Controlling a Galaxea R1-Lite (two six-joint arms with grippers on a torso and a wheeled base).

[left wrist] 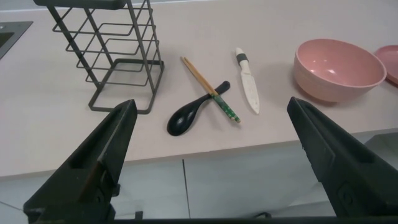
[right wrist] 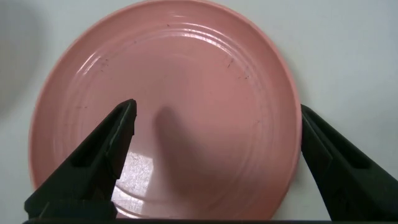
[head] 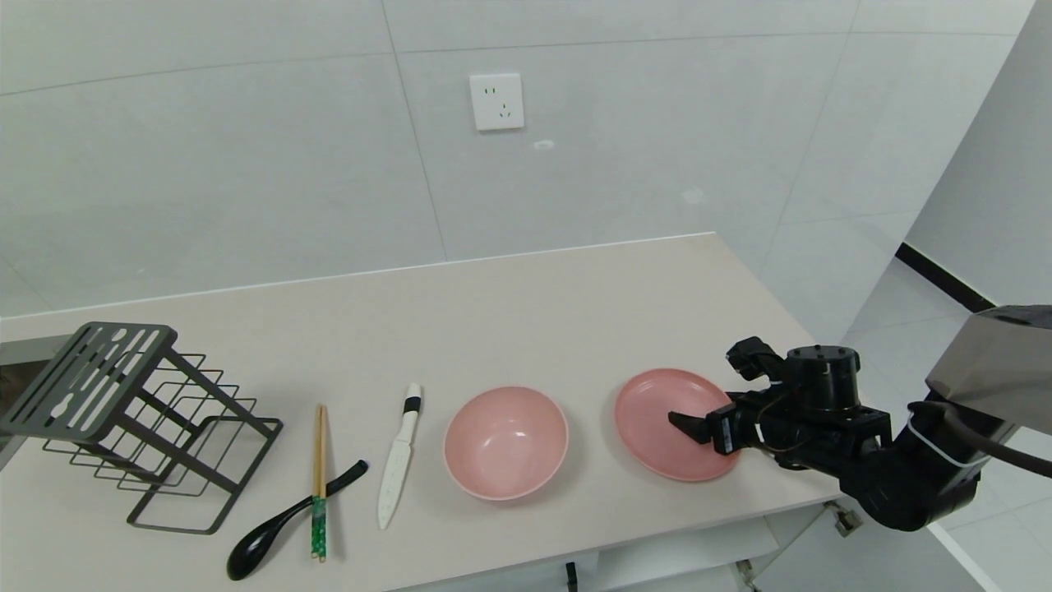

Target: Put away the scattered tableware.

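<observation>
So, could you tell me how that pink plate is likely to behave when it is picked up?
The pink plate looks stiff and probably light. Its glossy sheen suggests it could slip from the open jaws of the right gripper. Lying flat on the counter with a shallow rim, it seems unlikely to roll or tip.

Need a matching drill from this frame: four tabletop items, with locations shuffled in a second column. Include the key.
Items
1. pink plate
2. chopsticks
3. knife
4. rack

Places
a. crossing the handle of the black spoon
b. below the open right gripper
c. at the left end of the counter
d. between the chopsticks and the pink bowl

Pairs: 1-b, 2-a, 3-d, 4-c
</observation>
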